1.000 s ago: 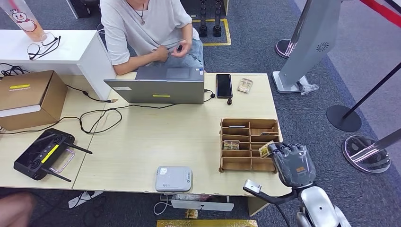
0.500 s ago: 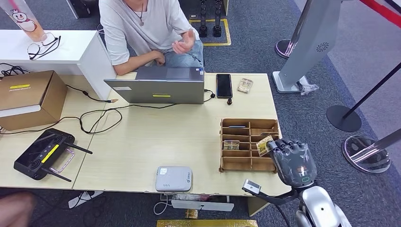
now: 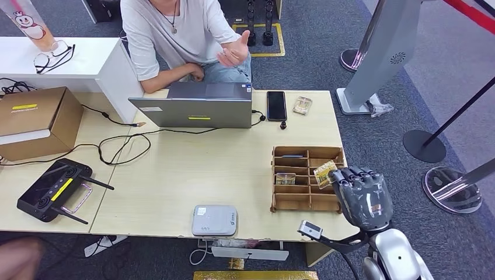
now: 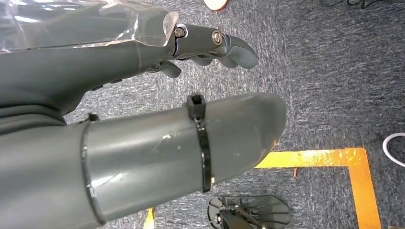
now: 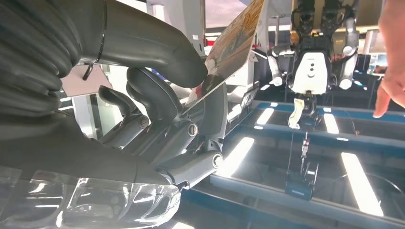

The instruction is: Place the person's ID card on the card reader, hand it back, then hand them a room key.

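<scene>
Head view. The right hand (image 3: pixel 361 195), at the lower right of the frame, pinches a room key card (image 3: pixel 324 173) between thumb and a finger and holds it above the right-hand compartments of the brown card organiser (image 3: pixel 292 201); the card is tilted and clear of the slots. A second patterned card (image 3: pixel 285 178) lies in a middle compartment of the organiser. The grey card reader (image 3: pixel 215 220) sits at the lower centre, at the near edge of the wooden table (image 3: pixel 192 169), with nothing on it. At the upper centre a seated person behind a laptop (image 3: pixel 195 111) raises an open hand (image 3: pixel 234 53) with the palm turned up. A phone (image 3: pixel 276 105) and a small packet (image 3: pixel 302 105) lie to the right of the laptop.

Right wrist view. The thumb (image 5: pixel 157 45) presses the card (image 5: pixel 229 45) against a dark finger, so the grip is firm on one edge only.

Left wrist view. The left hand (image 4: pixel 143 95) hangs over grey carpet, holds nothing, and its fingers (image 4: pixel 224 45) are loosely extended.

Progress, as judged: no ID card is visible on the reader or in a robot hand, so the reading and return steps appear complete. The key is picked; what remains is carrying it across the table to the person's waiting hand and releasing it.
</scene>
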`<state>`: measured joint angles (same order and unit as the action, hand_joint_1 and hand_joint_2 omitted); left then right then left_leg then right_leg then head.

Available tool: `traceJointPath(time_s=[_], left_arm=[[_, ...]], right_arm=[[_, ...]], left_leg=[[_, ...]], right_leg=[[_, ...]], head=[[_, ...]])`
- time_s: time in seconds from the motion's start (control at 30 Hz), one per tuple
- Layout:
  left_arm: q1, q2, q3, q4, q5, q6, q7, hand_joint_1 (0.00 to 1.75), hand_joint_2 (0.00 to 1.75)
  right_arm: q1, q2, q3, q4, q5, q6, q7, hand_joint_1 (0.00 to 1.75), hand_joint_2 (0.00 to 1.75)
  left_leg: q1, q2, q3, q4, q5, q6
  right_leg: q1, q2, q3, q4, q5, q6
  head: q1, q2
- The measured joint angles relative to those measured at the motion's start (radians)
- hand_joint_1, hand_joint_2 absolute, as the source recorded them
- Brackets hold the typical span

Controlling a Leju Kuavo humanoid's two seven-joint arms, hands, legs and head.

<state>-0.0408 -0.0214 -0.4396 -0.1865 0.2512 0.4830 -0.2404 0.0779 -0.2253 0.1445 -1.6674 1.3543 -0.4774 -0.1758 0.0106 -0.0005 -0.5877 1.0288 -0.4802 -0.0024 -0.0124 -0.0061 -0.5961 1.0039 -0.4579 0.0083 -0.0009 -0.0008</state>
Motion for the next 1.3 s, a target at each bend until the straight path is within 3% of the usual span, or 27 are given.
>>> traceJointPath(time_s=[0.93,1.3], left_arm=[[-0.015,-0.022,0.0,0.0,-0.023,0.019,0.022,0.0,0.0],[-0.015,-0.029,0.0,0.0,-0.035,0.02,0.033,0.0,0.0]], right_arm=[[-0.134,0.06,0.06,0.055,-0.068,-0.025,-0.02,1.75,1.75],[-0.235,0.086,0.091,0.132,-0.099,-0.023,-0.031,1.75,1.75]], left_leg=[[0.0,0.0,0.0,0.0,0.0,0.0],[0.0,0.0,0.0,0.0,0.0,0.0]], right_leg=[[0.0,0.0,0.0,0.0,0.0,0.0],[0.0,0.0,0.0,0.0,0.0,0.0]], head=[[0.0,0.0],[0.0,0.0]])
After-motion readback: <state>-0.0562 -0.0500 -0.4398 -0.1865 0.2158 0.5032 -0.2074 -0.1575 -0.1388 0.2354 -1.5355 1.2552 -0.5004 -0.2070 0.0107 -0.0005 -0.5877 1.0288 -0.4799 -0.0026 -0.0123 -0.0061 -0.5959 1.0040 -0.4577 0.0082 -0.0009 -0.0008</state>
